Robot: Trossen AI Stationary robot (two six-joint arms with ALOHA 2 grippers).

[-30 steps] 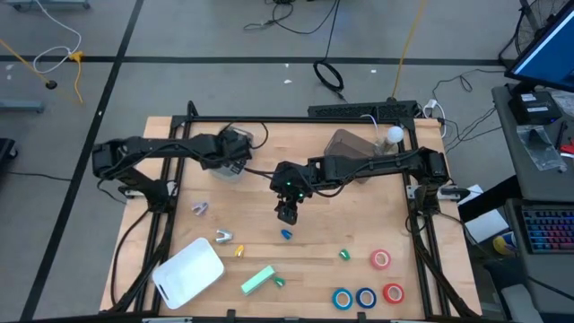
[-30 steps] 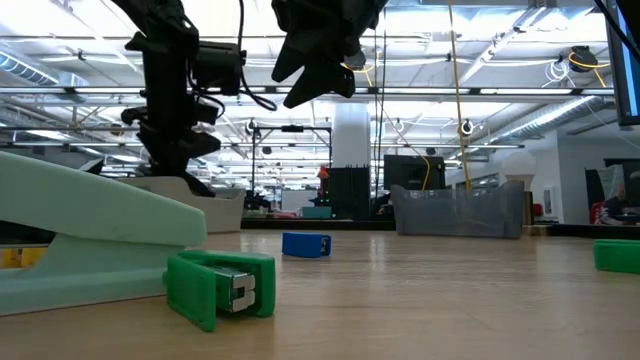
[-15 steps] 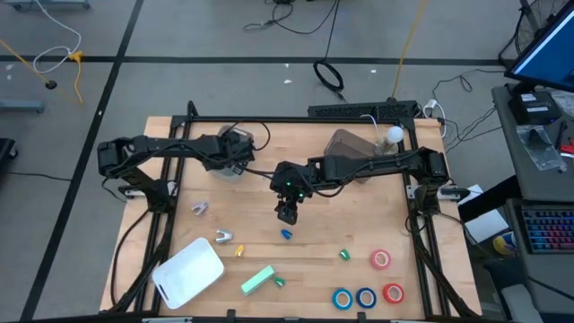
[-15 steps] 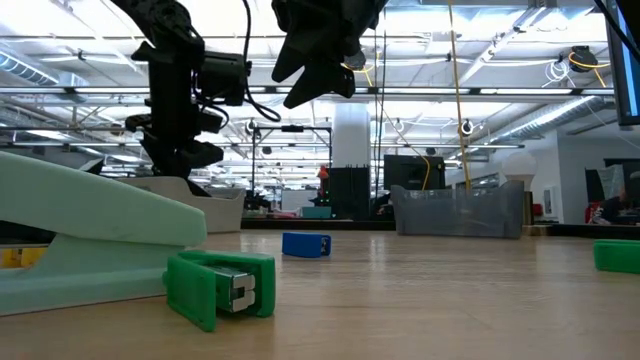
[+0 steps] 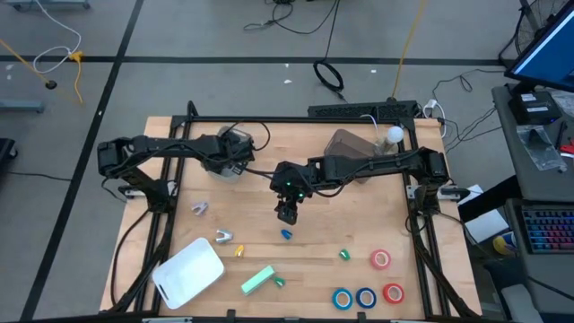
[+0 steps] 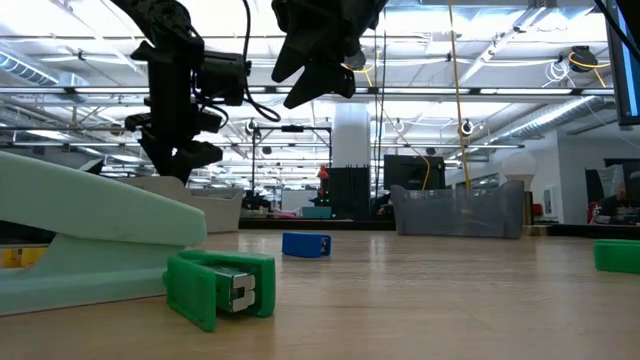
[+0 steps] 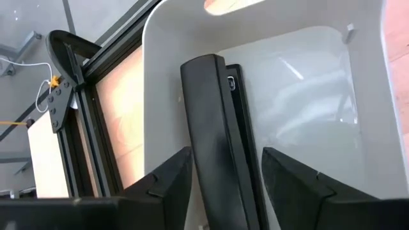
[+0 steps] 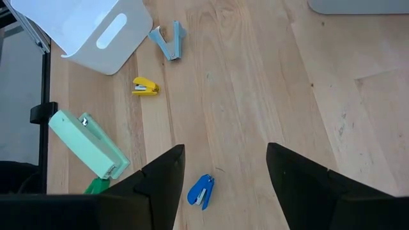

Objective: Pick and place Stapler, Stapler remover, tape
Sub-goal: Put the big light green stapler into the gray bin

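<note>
1. Most of the job looks not done yet. Many things lie loose on the table [image 5: 359, 215].
2. In the high view, four rolls of tape sit at the lower right: a red tape [image 5: 381, 259], another red tape [image 5: 393, 292], a blue tape [image 5: 343, 299] and another blue tape [image 5: 365, 297].
3. A big pale green stapler [image 5: 258, 279] lies at the bottom middle, with a small green stapler [image 6: 220, 286] touching its end.
4. A small blue stapler [image 5: 286, 234] lies in the middle. A small yellow stapler [image 8: 145, 87] and a staple remover [image 8: 169, 39] lie in the upper left of the right wrist view.
5. The left gripper [image 7: 223, 172] hangs over a white bin [image 7: 364, 128] in the upper left part of the table. Its fingers are apart, with a black stapler [image 7: 220, 147] between them. I cannot tell if they grip it or have let it go. It looks like it is going into the bin.
6. The right gripper [image 5: 286, 213] hangs over the blue stapler, fingers apart, holding nothing.
7. A second white bin [image 5: 188, 270] sits at the lower left. A clear tub [image 5: 345, 144] sits at the upper right. I cannot see inside them.
</note>
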